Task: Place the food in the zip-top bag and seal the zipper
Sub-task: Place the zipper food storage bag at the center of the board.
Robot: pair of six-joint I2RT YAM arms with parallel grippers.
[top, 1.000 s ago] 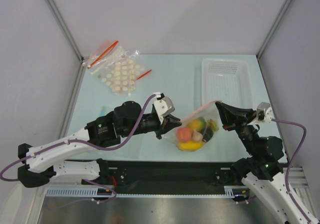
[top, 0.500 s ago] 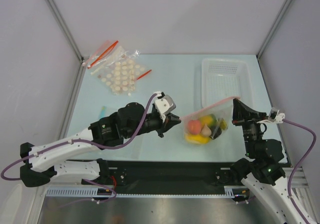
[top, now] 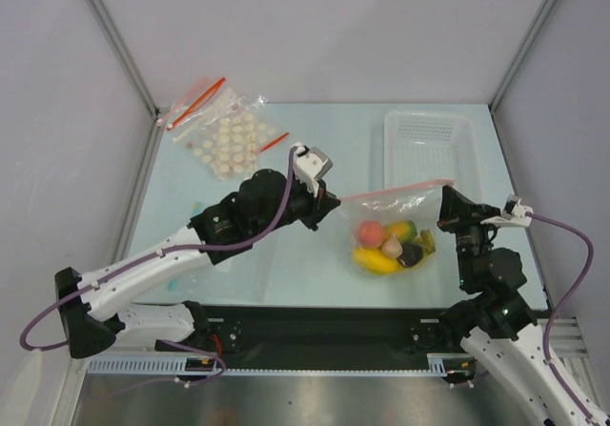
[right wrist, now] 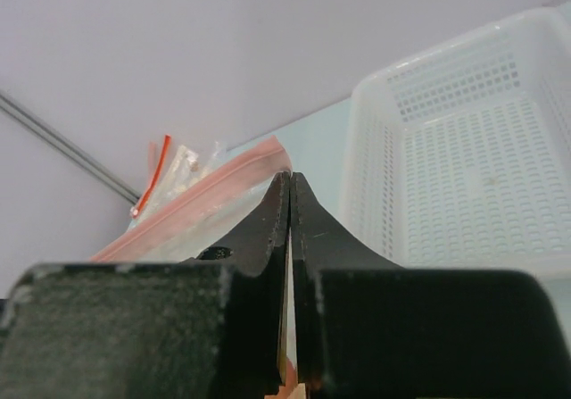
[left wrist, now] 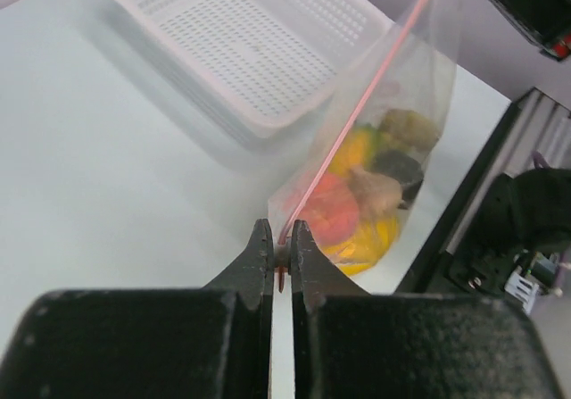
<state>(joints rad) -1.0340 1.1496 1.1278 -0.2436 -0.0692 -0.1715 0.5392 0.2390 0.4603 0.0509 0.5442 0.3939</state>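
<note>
The zip-top bag (top: 391, 226) hangs stretched between my two grippers, above the table in front of the basket. Inside it lie the food pieces: an orange-red peach (top: 369, 233), a yellow banana bunch (top: 374, 261), a green-yellow mango (top: 400, 229), a dark piece (top: 411, 254) and a beige piece (top: 391, 247). The pink zipper (top: 396, 190) runs taut along the top. My left gripper (top: 332, 203) is shut on its left end, the strip pinched between the fingertips (left wrist: 281, 254). At the strip's right end my right gripper (top: 446, 195) is shut too, its tips (right wrist: 290, 180) pressed together beside the pink strip (right wrist: 192, 207).
A white perforated basket (top: 429, 145) stands at the back right, just beyond the bag; it also shows as the basket (left wrist: 259, 51) and basket (right wrist: 464, 176). A clear bag of cream discs (top: 224, 135) with red strips lies at the back left.
Both grippers have carried the bag away from the near edge toward the basket and drawn apart, so the zip strip is pulled straight. The food has settled lower in the bag.
</note>
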